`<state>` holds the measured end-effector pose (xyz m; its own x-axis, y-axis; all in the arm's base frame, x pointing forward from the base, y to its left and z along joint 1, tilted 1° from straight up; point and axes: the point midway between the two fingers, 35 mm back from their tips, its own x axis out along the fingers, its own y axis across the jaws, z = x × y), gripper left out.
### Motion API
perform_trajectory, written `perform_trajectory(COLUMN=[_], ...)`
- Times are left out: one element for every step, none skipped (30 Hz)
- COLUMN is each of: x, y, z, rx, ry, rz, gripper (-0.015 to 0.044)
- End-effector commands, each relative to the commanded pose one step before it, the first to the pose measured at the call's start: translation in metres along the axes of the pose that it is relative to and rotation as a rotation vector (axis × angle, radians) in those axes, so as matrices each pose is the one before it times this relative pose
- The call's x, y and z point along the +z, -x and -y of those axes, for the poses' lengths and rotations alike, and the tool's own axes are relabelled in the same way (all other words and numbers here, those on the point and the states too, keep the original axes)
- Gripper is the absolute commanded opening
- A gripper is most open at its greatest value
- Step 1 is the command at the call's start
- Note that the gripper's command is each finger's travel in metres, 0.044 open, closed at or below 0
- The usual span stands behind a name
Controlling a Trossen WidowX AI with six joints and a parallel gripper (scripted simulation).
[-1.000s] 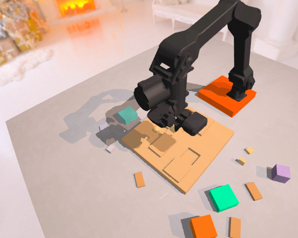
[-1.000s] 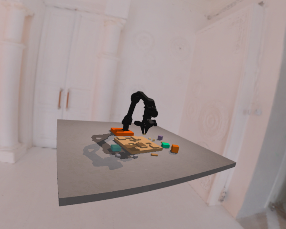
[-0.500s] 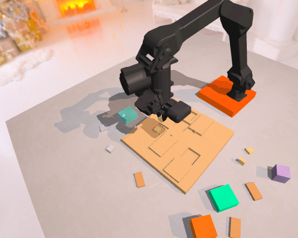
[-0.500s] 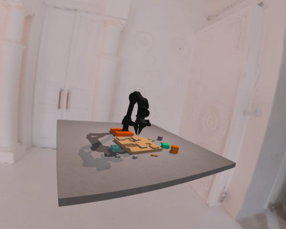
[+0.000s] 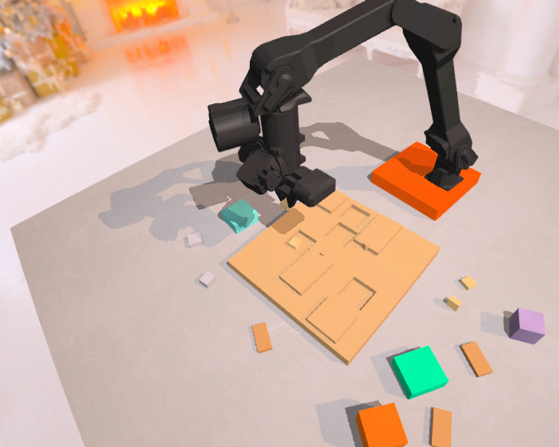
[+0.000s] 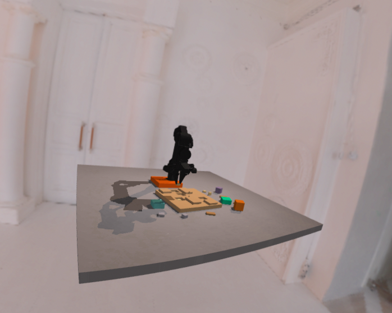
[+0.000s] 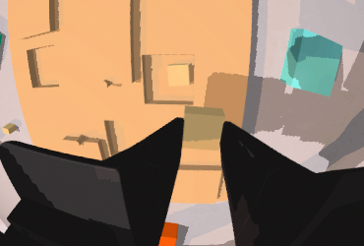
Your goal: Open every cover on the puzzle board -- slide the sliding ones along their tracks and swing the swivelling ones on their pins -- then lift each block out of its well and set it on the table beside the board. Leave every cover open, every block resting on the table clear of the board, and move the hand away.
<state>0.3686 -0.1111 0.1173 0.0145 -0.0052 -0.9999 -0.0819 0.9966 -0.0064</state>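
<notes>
Looks like it's well past halfway: the hand [image 7: 202, 144] is pinching a small tan block [image 7: 203, 124] above the board's [image 5: 404, 262] edge nearest the teal cube [image 5: 239, 215], not yet set on the counter [image 5: 126, 336]. Most covers look open and two little tan blocks [image 5: 467, 282] already sit beside the board. One block [image 5: 294, 242] is in its well, so I'd guess that's next.

Tan puzzle board [image 5: 404, 259], teal block [image 5: 239, 215], orange base plate [image 5: 404, 190], black pincer [image 7: 202, 153]
</notes>
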Motion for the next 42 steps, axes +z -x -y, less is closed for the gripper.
perform_trajectory(x=[-0.00571, -0.0014, -0.00144, -0.00148, -0.00152, -0.00156, -0.0016, -0.00163, -0.00167, -0.00171, -0.00175, -0.00179, -0.00182, -0.00186, -0.0019, -0.00193, -0.00197, -0.00201, -0.00204, -0.00208, -0.00212, -0.00215, -0.00219, -0.00222, -0.00226, -0.00229, -0.00233, -0.00236, -0.0024, -0.00243, -0.00247, -0.0025, -0.0021, -0.00127, -0.00043, 0.0, 0.00004, 0.0001, 0.00017, 0.0002, 0.00019, 0.00018], y=[-0.00047, -0.00001, -0.00001, -0.00001, -0.00001, -0.00001, -0.00001, -0.00001, -0.00001, -0.00002, -0.00002, -0.00002, -0.00002, -0.00002, -0.00002, -0.00002, -0.00002, -0.00003, -0.00003, -0.00003, -0.00003, -0.00003, -0.00003, -0.00003, -0.00003, -0.00004, -0.00004, -0.00004, -0.00004, -0.00004, -0.00004, -0.00004, -0.00004, -0.00002, -0.00001, 0.0, -0.00027, -0.00082, -0.00137, -0.00165, -0.00165, -0.00165], z=[0.01757, 0.00368, 0.00367, 0.00366, 0.00364, 0.00363, 0.00362, 0.0036, 0.00359, 0.00357, 0.00356, 0.00354, 0.00352, 0.00351, 0.00349, 0.00347, 0.00345, 0.00344, 0.00342, 0.0034, 0.00338, 0.00336, 0.00334, 0.00332, 0.0033, 0.00328, 0.00326, 0.00323, 0.00321, 0.00319, 0.00316, 0.00314, 0.00259, 0.00155, 0.00051, 0.0, 0.00003, 0.0001, 0.00016, 0.00018, 0.00018, 0.00017], rx=[-0.00397, -0.00034, -0.00033, -0.00033, -0.00033, -0.00033, -0.00032, -0.00032, -0.00032, -0.00032, -0.00031, -0.00031, -0.00031, -0.0003, -0.0003, -0.0003, -0.00029, -0.00029, -0.00029, -0.00028, -0.00028, -0.00028, -0.00027, -0.00027, -0.00027, -0.00026, -0.00026, -0.00025, -0.00025, -0.00025, -0.00024, -0.00024, -0.00019, -0.00011, -0.00004, 0.0, 0.0, -0.00001, -0.00001, -0.00002, -0.00002, -0.00002], ry=[0.002, 0.0, 0.0, 0.0, 0.0, 0.0, 0.0, 0.0, 0.0, 0.0, 0.0, 0.0, 0.0, 0.0, 0.0, 0.0, 0.0, 0.0, 0.0, 0.0, 0.0, 0.0, 0.0, 0.0, 0.0, 0.0, 0.0, 0.0, 0.0, 0.0, 0.0, 0.0, 0.0, 0.0, 0.0, 0.0, 0.0, 0.0, 0.0, 0.0, 0.0, 0.0], rz=[-0.00449, -0.00016, -0.00016, -0.00017, -0.00018, -0.00018, -0.00019, -0.00019, -0.0002, -0.0002, -0.00021, -0.00021, -0.00022, -0.00023, -0.00023, -0.00024, -0.00024, -0.00025, -0.00025, -0.00026, -0.00026, -0.00027, -0.00027, -0.00028, -0.00028, -0.00029, -0.00029, -0.0003, -0.0003, -0.00031, -0.00031, -0.00032, -0.00027, -0.00016, -0.00005, 0.0, 0.0, 0.00001, 0.00001, 0.00002, 0.00002, 0.00001], gripper=[0.008, 0.008, 0.008, 0.008, 0.008, 0.008, 0.008, 0.008, 0.008, 0.008, 0.008, 0.008, 0.008, 0.008, 0.008, 0.008, 0.008, 0.008, 0.008, 0.008, 0.008, 0.008, 0.008, 0.008, 0.008, 0.008, 0.008, 0.008, 0.008, 0.008, 0.008, 0.008, 0.008, 0.008, 0.008, 0.008, 0.008, 0.008, 0.008, 0.008, 0.008, 0.008])
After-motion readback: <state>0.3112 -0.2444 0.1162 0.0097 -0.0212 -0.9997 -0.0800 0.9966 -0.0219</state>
